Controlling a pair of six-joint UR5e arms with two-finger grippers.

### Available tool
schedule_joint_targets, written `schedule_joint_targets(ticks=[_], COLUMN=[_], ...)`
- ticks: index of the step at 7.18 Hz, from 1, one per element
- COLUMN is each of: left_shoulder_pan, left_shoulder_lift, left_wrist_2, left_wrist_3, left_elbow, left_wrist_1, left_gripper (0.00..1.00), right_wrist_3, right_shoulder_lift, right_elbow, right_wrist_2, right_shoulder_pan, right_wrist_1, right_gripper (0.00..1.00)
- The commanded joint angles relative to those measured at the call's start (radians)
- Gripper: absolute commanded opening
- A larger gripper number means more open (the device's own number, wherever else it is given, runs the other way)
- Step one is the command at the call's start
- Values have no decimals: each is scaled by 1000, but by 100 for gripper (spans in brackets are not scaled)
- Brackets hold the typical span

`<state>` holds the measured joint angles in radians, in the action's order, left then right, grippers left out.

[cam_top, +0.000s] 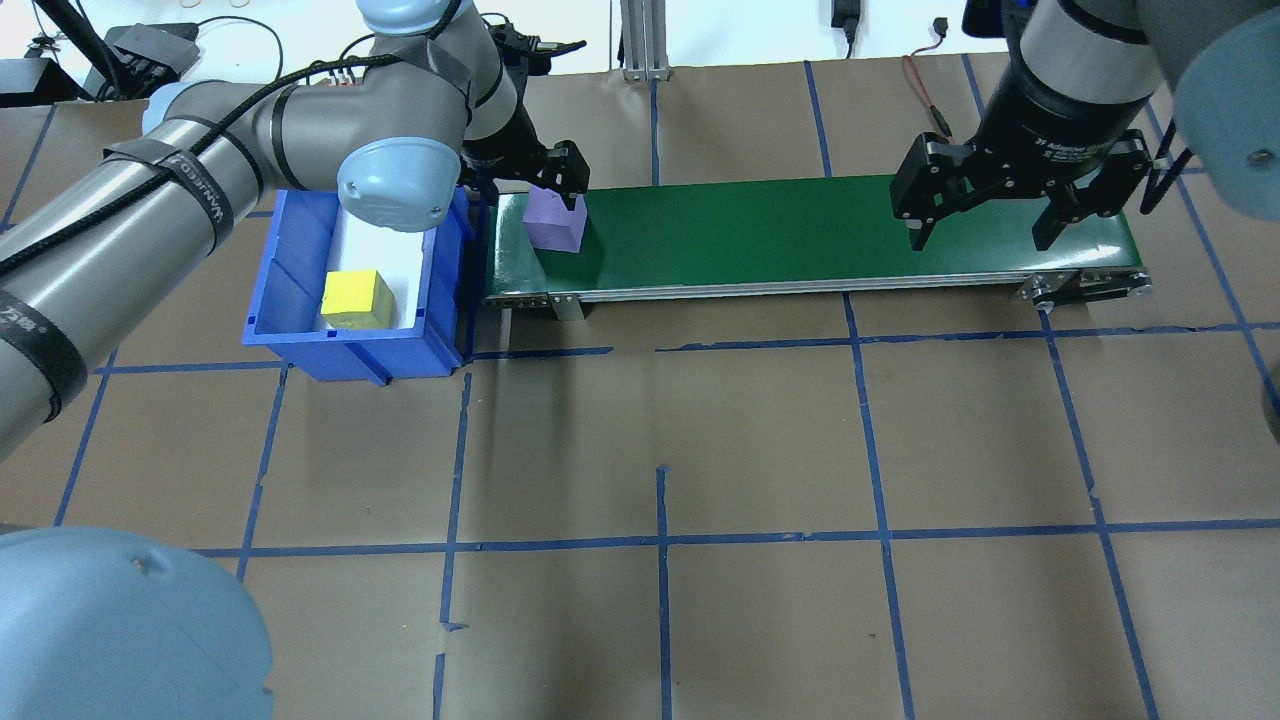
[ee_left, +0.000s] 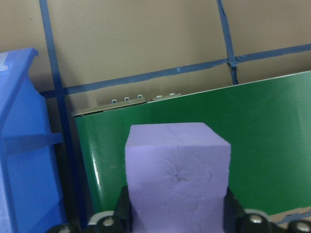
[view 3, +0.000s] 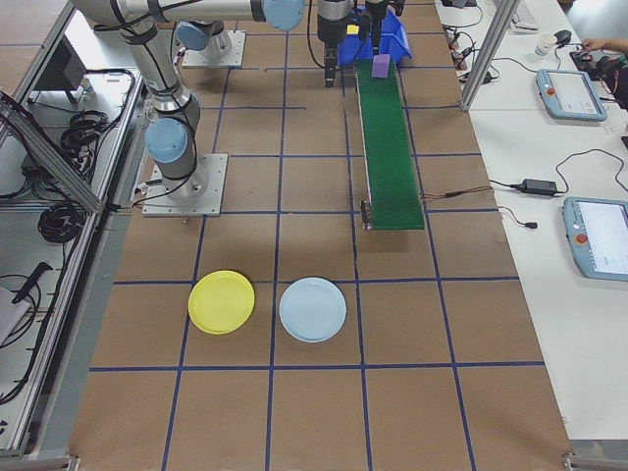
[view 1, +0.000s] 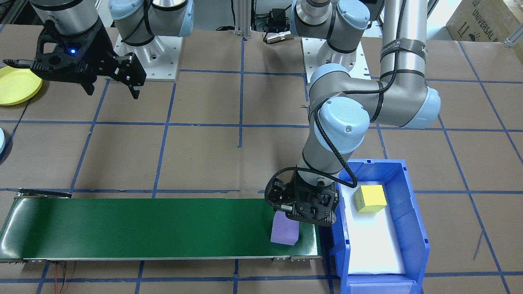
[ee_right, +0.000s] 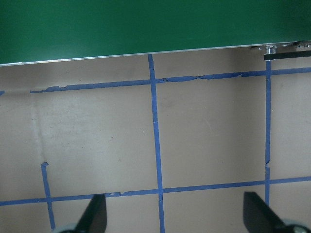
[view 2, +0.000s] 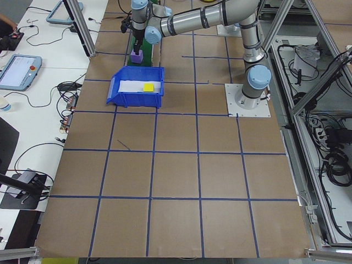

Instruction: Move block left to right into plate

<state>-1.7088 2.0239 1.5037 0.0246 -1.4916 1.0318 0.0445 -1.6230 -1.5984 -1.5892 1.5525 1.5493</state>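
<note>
A purple block (view 1: 284,233) stands on the green conveyor belt (view 1: 143,226) at the end beside the blue bin. My left gripper (cam_top: 545,195) comes down over it, and in the left wrist view the purple block (ee_left: 177,179) shows between the open fingers. My right gripper (cam_top: 980,220) hangs open and empty above the table beside the belt; its fingers (ee_right: 95,216) frame bare table. A yellow plate (view 3: 221,301) and a light blue plate (view 3: 312,309) lie on the table beyond the belt's other end.
The blue bin (cam_top: 290,260) holds a yellow block (cam_top: 357,298) on white padding, right against the belt. The yellow plate (view 1: 16,85) sits just beside my right gripper in the front view. Brown table with blue tape lines surrounds everything.
</note>
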Motion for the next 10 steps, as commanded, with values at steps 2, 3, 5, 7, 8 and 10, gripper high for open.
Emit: schedule_joint_targets(ticks=[2,3,5,7,8,10], left_shoulder_pan=[47,107,271,308,310,308], left_shoulder_lift=[-98,-137,-149,-149,-149,-137], left_wrist_2=[4,0,-5,10,60,69], left_wrist_3=[-22,-8,172,210,199,83], left_elbow=[21,21,-4,-95,-128,-192], left_wrist_1=[17,74,139,154,154,142], left_gripper=[100,100,100,100,100,97], right_wrist_3=[0,0,-5,-82,-95,-151], right_shoulder_lift=[0,0,0,0,0,50], right_elbow=[0,0,6,30,47,64], right_wrist_2=[0,0,-8,1,2,14], right_shoulder_pan=[0,0,-9,-112,-180,-328], right_wrist_1=[0,0,3,3,-11,-9], right_gripper=[100,100,100,100,100,100])
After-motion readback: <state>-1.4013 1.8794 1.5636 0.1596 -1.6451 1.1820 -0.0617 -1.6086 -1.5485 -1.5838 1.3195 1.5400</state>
